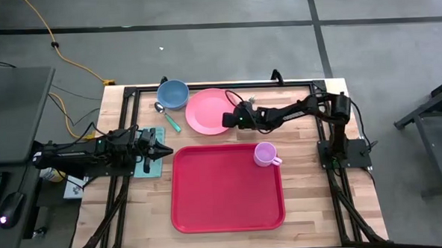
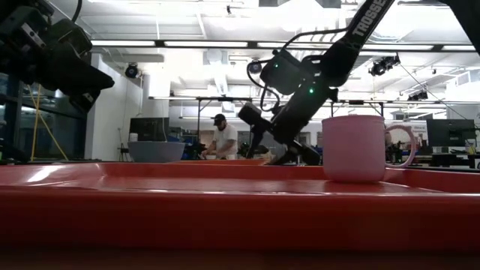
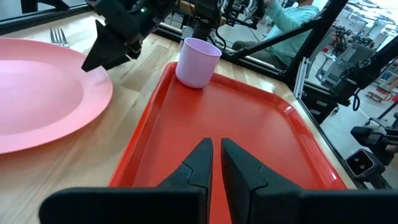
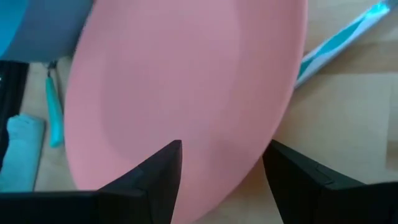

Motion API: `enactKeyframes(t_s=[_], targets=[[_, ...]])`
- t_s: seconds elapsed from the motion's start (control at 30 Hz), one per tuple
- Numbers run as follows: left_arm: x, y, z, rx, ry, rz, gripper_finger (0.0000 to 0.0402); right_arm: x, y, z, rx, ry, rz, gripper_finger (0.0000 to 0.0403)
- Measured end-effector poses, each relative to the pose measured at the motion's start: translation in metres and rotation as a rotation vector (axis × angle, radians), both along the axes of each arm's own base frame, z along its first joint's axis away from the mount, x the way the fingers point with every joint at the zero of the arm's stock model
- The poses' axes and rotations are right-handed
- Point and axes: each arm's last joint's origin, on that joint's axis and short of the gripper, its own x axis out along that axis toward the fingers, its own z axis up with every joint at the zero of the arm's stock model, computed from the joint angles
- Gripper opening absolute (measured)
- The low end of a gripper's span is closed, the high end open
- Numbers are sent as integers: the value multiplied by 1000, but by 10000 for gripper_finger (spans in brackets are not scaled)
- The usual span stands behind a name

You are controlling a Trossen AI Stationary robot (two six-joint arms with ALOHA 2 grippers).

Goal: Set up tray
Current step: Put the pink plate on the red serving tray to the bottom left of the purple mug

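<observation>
The right gripper (image 1: 229, 118) sits at the pink plate (image 1: 206, 111), its fingers (image 4: 158, 177) spread wide with the plate's near edge between them; whether they touch it I cannot tell. That plate lies on the wooden table (image 1: 305, 165) just beyond the far rim of the red tray (image 1: 225, 187). A lilac mug (image 1: 265, 154) stands inside the tray at its far right corner. Past the plate, a blue bowl (image 1: 172, 94) and a teal-handled spoon (image 1: 167, 116) lie off the tray's far left corner. The left gripper (image 1: 162, 150) waits just left of the tray, fingers (image 3: 198, 163) nearly together, holding nothing, above a pale green cloth (image 1: 152, 163).
</observation>
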Motion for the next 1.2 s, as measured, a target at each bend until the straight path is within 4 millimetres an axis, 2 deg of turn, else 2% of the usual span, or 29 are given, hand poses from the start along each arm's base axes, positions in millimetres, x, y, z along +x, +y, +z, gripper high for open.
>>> enactKeyframes(t_s=[0.5, 1.2], targets=[[0, 0, 0, 7, 0, -3, 62, 0, -1, 1, -9, -6, -17, 195], [0, 0, 0, 7, 2, -4, 62, 0, -1, 1, -11, -7, -6, 85]])
